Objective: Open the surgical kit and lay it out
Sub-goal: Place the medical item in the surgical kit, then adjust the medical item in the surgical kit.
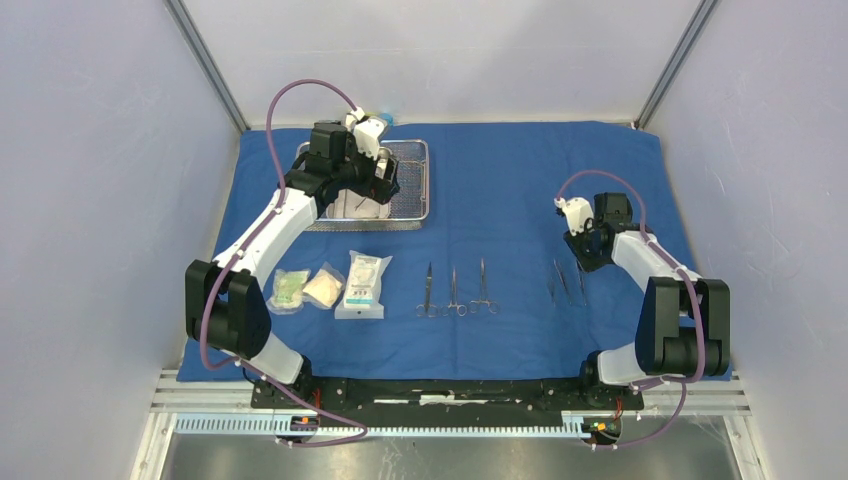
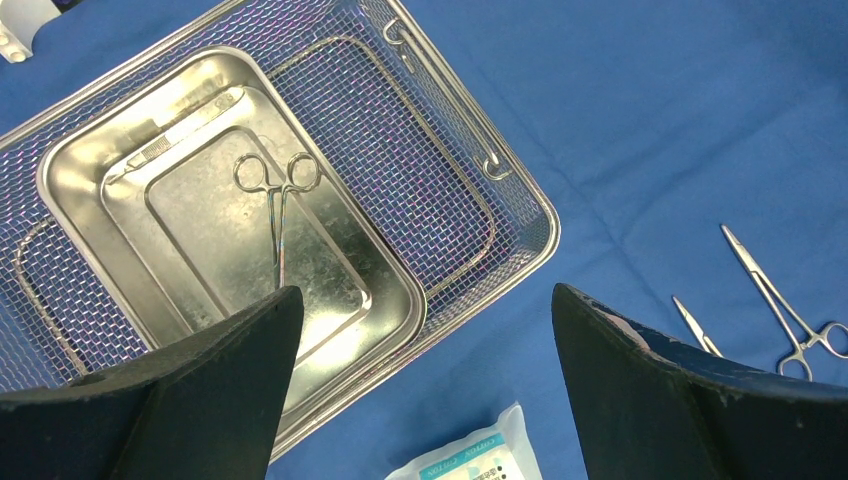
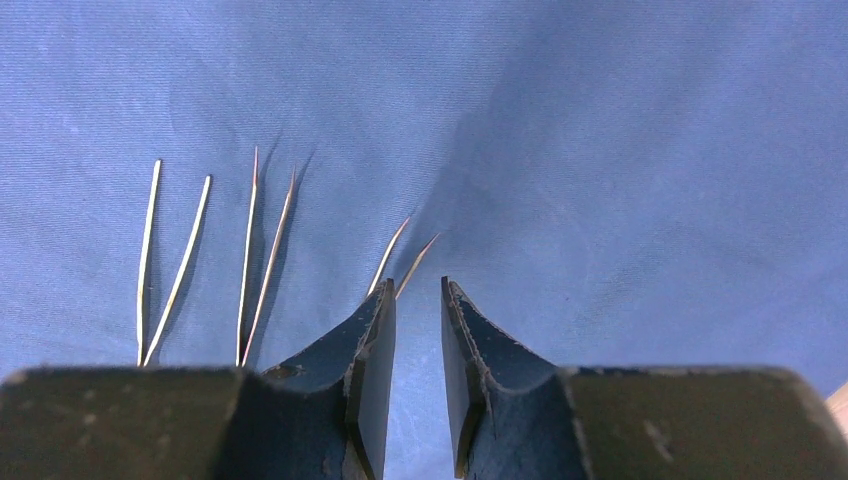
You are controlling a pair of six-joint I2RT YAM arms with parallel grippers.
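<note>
- While your left end effector (image 2: 425,292) hangs released, jaws wide, over the wire-mesh basket (image 2: 520,200) toward the table's (image 1: 165,390) far left corner, the steel pan (image 2: 90,170) sits inside that basket with one ring-handled instrument (image 2: 278,210) lying in it.
- Your right end effector (image 3: 418,285) stands narrowly parted, grasping nothing, just above the blue cloth wrap (image 3: 650,150), beside three tweezers (image 3: 260,250) toward the right edge.
- Three packets (image 1: 362,285) and three scissor-like instruments (image 1: 455,292) lie in a row toward the near edge.
</note>
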